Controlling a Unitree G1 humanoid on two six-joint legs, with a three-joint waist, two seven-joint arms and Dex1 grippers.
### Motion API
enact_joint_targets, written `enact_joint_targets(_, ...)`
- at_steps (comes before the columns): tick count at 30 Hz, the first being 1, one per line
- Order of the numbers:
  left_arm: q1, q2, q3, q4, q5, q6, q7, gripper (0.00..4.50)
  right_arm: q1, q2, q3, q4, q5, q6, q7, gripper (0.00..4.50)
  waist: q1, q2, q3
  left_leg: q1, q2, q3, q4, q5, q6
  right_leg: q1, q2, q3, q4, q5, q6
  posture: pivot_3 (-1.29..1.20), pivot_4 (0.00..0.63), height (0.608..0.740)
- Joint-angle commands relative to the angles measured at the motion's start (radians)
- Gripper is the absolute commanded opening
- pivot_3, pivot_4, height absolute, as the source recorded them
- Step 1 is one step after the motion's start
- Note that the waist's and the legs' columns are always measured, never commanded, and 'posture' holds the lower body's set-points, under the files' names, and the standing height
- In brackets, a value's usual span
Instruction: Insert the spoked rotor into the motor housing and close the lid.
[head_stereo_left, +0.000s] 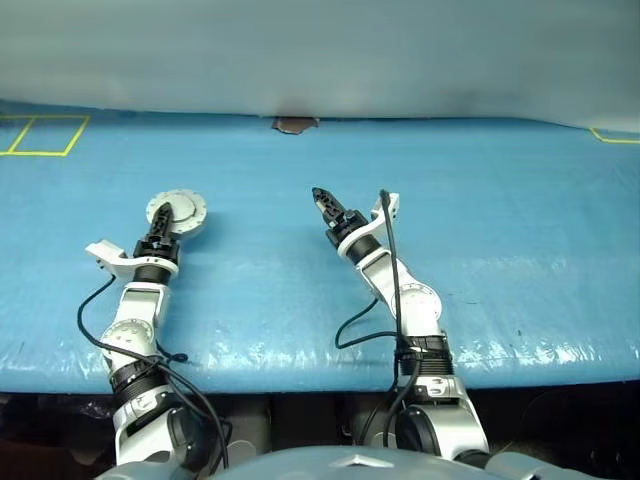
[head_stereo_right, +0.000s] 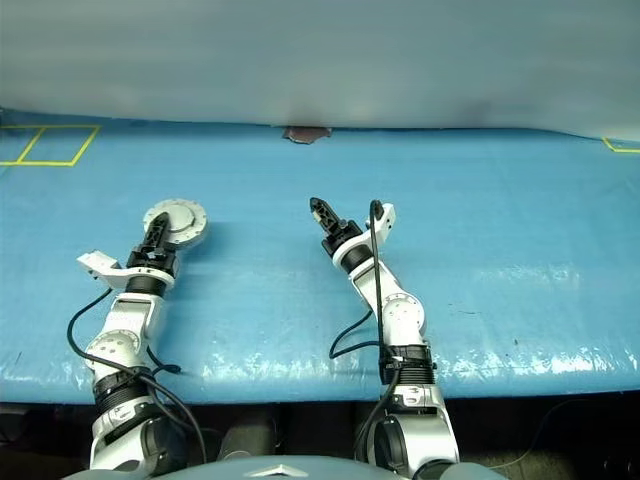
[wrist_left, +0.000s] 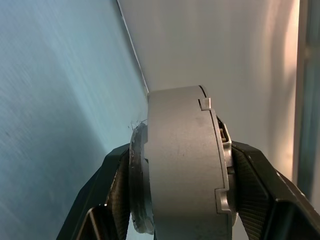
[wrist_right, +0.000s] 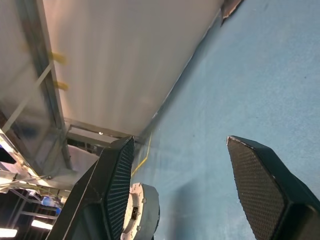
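Looking down from the head camera, the left hand (head_stereo_left: 160, 215) is clamped on the motor housing (head_stereo_left: 178, 213), a round silver piece with a scalloped-looking rim, held out over the left part of the blue worktop (head_stereo_left: 500, 250). From above I honestly can't say whether the housing is resting on the worktop or lifted just off it. The left wrist view is more useful: the housing's smooth grey side wall sits squeezed between the two black fingers (wrist_left: 255, 185), with a notched edge on one side and a thinner disc-like part on the other face. Whether that is the lid already seated I can't make out, and the inside with the rotor is hidden.

The right hand (head_stereo_left: 324, 203) is out over the middle of the worktop, well apart from the housing, fingers spread and gripping nothing. Its own wrist view shows both black pads (wrist_right: 117, 185) with bare blue surface between them, plus the housing cut off at the frame edge.

A yellow tape outline (head_stereo_left: 40, 135) marks the far left corner, and a small brownish patch (head_stereo_left: 295, 124) sits at the back edge, too small to identify.
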Motion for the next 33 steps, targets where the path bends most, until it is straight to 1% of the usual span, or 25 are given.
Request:
enact_joint_targets(1,-0.075,0.012,0.020,-0.028,0.017,-0.106,0.040,2.62,0.013,0.085,-0.010,-0.056,0.024,-0.013,-0.004,3.11,0.002,-0.001,0.000,0.000,0.000,0.000,0.001,0.000,0.000,0.000,0.000,0.000,0.000,0.000,0.000,0.00,0.150,0.740)
enact_joint_targets(5,-0.143,0.027,0.032,0.023,0.081,-0.219,0.122,2.62,0.016,0.084,-0.007,-0.063,0.019,-0.015,-0.007,3.11,0.012,-0.001,0.001,-0.001,0.000,0.000,0.004,0.000,0.000,0.000,0.000,0.000,0.000,0.002,0.001,0.00,0.150,0.740)
enact_joint_targets(10,-0.197,0.059,0.035,0.087,0.133,-0.293,0.171,2.62,0.020,0.082,0.001,-0.066,0.010,-0.017,-0.007,3.11,0.013,-0.001,0.001,-0.002,0.000,0.000,0.005,0.000,0.000,0.000,0.001,0.000,-0.001,0.003,0.001,0.00,0.150,0.740)
enact_joint_targets(13,-0.219,0.087,0.020,0.147,0.188,-0.320,0.195,2.62,0.019,0.083,0.000,-0.066,0.010,-0.018,-0.006,3.11,0.013,-0.001,0.001,-0.002,0.000,0.000,0.004,0.000,0.000,0.000,0.001,0.000,-0.001,0.003,0.001,0.00,0.150,0.740)
enact_joint_targets(17,-0.227,0.098,-0.002,0.190,0.240,-0.325,0.211,2.62,0.020,0.083,-0.001,-0.067,0.009,-0.021,-0.007,3.11,0.012,-0.001,0.001,-0.002,0.000,0.000,0.004,0.000,0.000,0.000,0.001,0.000,-0.001,0.003,0.001,0.00,0.150,0.740)
enact_joint_targets(22,-0.215,0.090,-0.016,0.183,0.243,-0.291,0.191,2.62,0.022,0.082,-0.001,-0.065,0.005,-0.022,-0.009,3.11,0.014,-0.002,0.001,-0.002,0.000,0.000,0.005,0.000,0.000,0.000,0.001,0.000,-0.001,0.003,0.001,0.00,0.150,0.740)
enact_joint_targets(24,-0.203,0.098,-0.036,0.190,0.286,-0.296,0.215,2.62,0.022,0.082,-0.001,-0.064,0.003,-0.024,-0.011,3.11,0.014,-0.002,0.001,-0.002,0.000,-0.001,0.005,0.000,0.000,0.000,0.001,0.000,-0.001,0.003,0.001,0.00,0.150,0.740)
enact_joint_targets(30,-0.185,0.111,-0.054,0.204,0.356,-0.299,0.276,4.45,0.021,0.083,0.002,-0.059,-0.001,-0.029,-0.014,3.15,0.013,-0.002,0.001,-0.002,0.000,0.000,0.005,0.000,0.000,0.000,0.001,0.000,0.000,0.004,0.001,0.00,0.150,0.740)
enact_joint_targets(33,-0.176,0.118,-0.050,0.200,0.374,-0.310,0.286,4.45,0.017,0.082,-0.001,-0.049,-0.003,-0.034,-0.015,3.15,0.010,-0.002,0.001,0.000,0.000,0.000,0.005,0.000,0.000,0.001,0.001,0.001,0.000,0.004,0.001,0.00,0.150,0.740)
